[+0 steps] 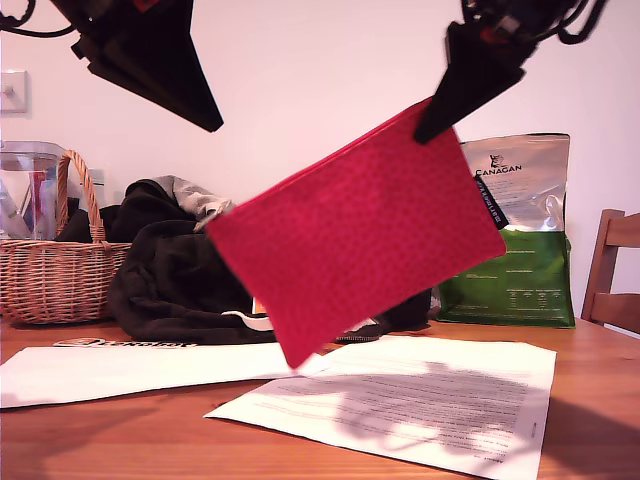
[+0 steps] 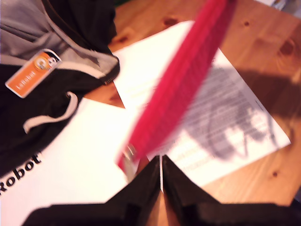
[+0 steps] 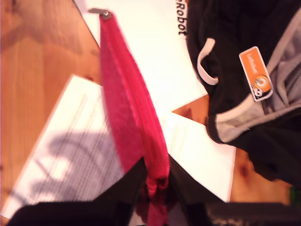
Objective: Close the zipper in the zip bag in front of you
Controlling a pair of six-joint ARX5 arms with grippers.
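The zip bag (image 1: pixel 355 240) is a flat rectangle of red-pink fabric with faint darker dots, hanging tilted in the air above printed paper sheets (image 1: pixel 420 400) on the wooden desk (image 1: pixel 590 400). My second tool (image 3: pixel 157 181) is clamped on its raised corner (the zipper (image 3: pixel 134 108) edge). My first tool (image 2: pixel 161 172) looks pressed shut, empty, though blur hides detail near the silver slider (image 2: pixel 128 153).

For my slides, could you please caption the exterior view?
My second gripper dangles a red pouch by one corner above papers on a wooden table.
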